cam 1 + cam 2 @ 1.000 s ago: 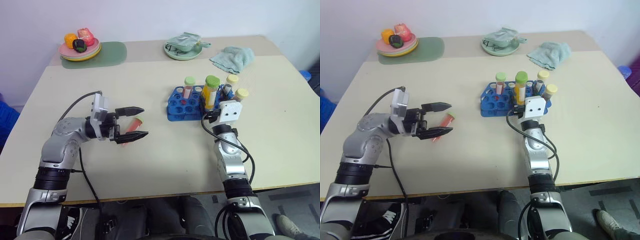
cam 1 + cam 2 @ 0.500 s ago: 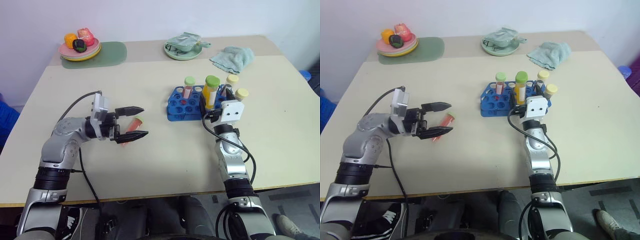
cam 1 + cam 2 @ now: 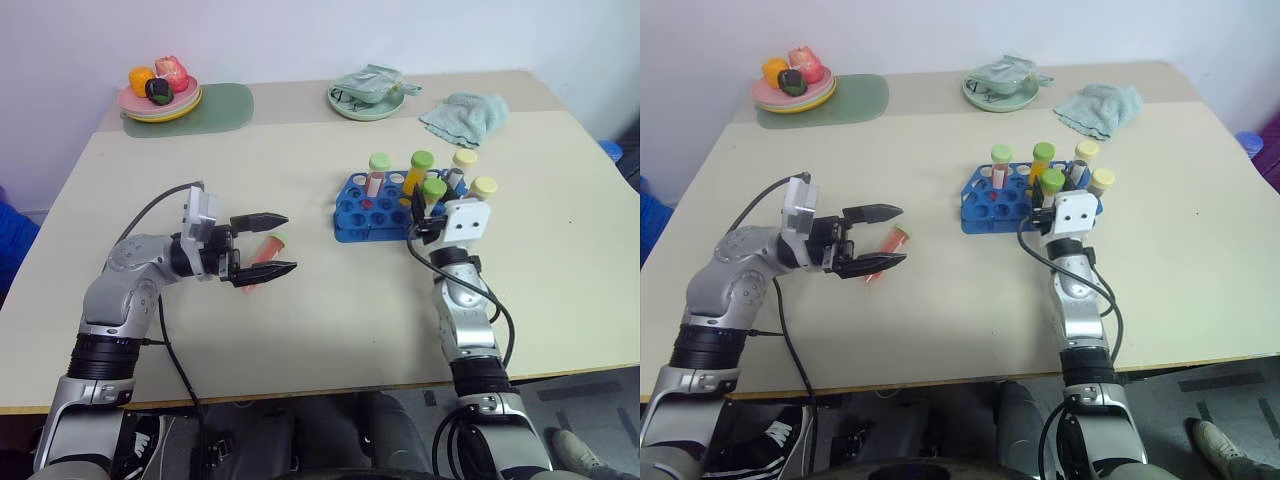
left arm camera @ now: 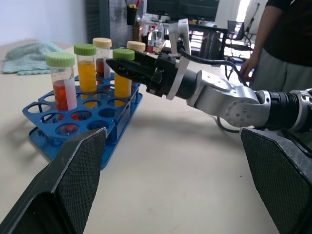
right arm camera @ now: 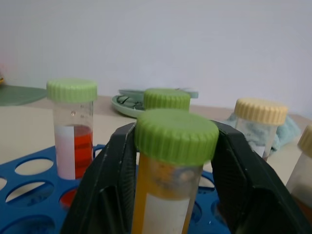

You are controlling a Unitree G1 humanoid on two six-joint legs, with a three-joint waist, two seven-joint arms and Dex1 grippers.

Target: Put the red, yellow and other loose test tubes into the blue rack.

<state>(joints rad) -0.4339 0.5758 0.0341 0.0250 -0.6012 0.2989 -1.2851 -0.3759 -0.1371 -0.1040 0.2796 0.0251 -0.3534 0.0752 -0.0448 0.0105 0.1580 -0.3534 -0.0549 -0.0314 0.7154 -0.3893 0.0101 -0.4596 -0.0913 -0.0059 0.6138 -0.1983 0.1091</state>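
Between the right gripper's (image 5: 170,161) two black fingers, a yellow tube with a green cap (image 5: 173,165) is getting squeezed, standing in the blue rack (image 3: 372,208). Just past the left gripper (image 3: 262,243), which is hanging wide open, a red tube (image 3: 266,250) is lying on the table (image 3: 330,300).

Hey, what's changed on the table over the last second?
The right gripper closed on the green-capped yellow tube at the rack. Its cap now sits lower, nearer the gripper, uncovering a second green-capped tube behind. The left gripper stays open over the red tube on the table; the other tubes are unchanged.
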